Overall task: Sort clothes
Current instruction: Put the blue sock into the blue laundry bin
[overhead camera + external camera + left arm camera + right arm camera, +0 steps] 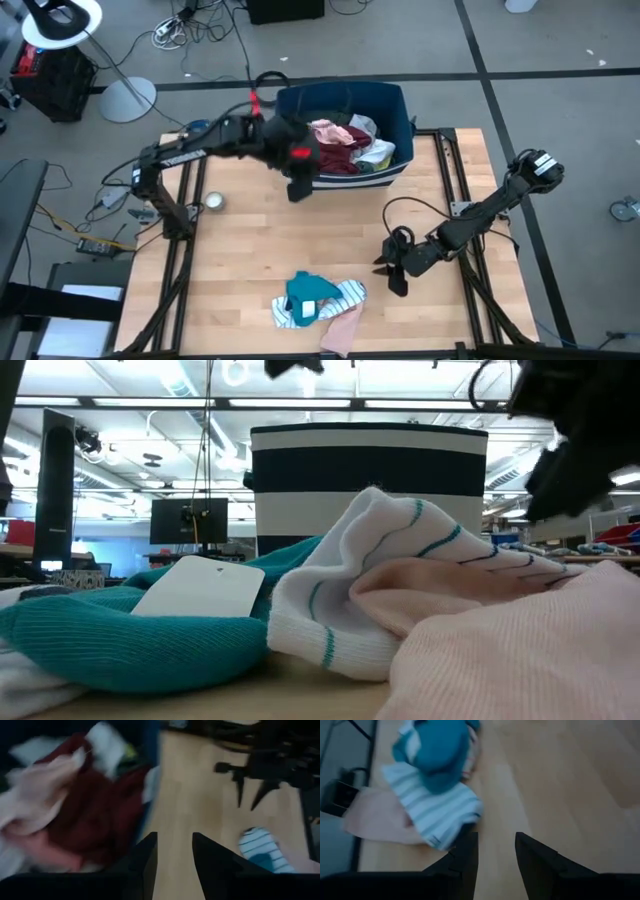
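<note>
A pale wooden counter (pixel 260 250) fills the scene, with a dark blue bin (pixel 400 120) banded in white standing at its far edge. Inside the bin lies a heap of clothes: a dark red garment (pixel 340 150), a pink one (pixel 327 131) and white and yellow pieces toward the bin's right. The left arm reaches from the counter's left side across to the bin's near left corner, where the left gripper (pixel 174 851) hangs over the bin's near rim, its fingers parted with nothing between them. The right arm comes in from the right edge, and the right gripper (pixel 495 851) sits low above bare wood right of centre, its fingers also apart and empty. Near the counter's front edge, just left of that gripper, lies a small pile: a teal garment (pixel 310 292) with a white tag, over a white piece with green stripes (pixel 345 295), and a pale pink garment (pixel 342 328) nearest the edge. A small round metal object (pixel 213 201) rests near the left edge.
</note>
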Available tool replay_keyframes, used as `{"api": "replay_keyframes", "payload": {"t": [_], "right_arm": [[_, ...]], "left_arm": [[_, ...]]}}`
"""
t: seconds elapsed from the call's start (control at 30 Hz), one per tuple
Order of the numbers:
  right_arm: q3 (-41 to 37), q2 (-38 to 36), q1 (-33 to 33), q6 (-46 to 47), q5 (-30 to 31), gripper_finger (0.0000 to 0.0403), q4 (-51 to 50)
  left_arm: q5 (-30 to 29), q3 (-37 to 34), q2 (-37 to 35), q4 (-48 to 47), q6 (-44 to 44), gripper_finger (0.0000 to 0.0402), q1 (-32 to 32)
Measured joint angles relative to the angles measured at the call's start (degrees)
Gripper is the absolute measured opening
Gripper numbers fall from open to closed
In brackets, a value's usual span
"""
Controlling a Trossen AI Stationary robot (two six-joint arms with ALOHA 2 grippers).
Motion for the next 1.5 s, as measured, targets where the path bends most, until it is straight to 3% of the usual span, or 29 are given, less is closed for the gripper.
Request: {"api": "replay_keyframes", "payload": {"t": [0.17, 0.4, 0.57, 0.73, 1.07, 1.27, 1.5], "right_arm": [[3.5, 0.6, 0.4, -2.4, -0.4, 0.0130, -0.1], [7.9, 2.8, 0.4, -5.1, -0.5, 0.0127, 0.1], [13.9, 8.7, 0.3, -9.6, -1.2, 0.0123, -1.0], [22.3, 15.6, -0.5, -15.7, -4.0, 0.0123, -2.3], [37.2, 27.1, -2.9, -19.0, -7.5, 0.0125, -18.1], [39.9, 31.5, -4.7, -19.7, -10.8, 0.0127, -19.5], [40.0, 35.1, -6.8, -19.4, -13.2, 0.0122, -19.4]], "left_arm": [[-5.9, 0.0, -0.6, 1.6, 0.5, 0.0129, -7.2], [-7.1, -6.8, -2.4, 11.1, 0.5, 0.0129, -16.1], [-11.0, -15.1, -4.0, 17.1, -1.3, 0.0129, -20.1], [-11.2, -24.6, -7.6, 24.4, -4.6, 0.0129, -22.5], [-13.1, -48.0, -18.4, 44.9, -11.5, 0.0129, -25.5], [-14.1, -58.6, -23.3, 54.4, -14.4, 0.0129, -27.0], [-17.4, -65.8, -25.9, 60.4, -16.5, 0.0129, -28.5]]}}
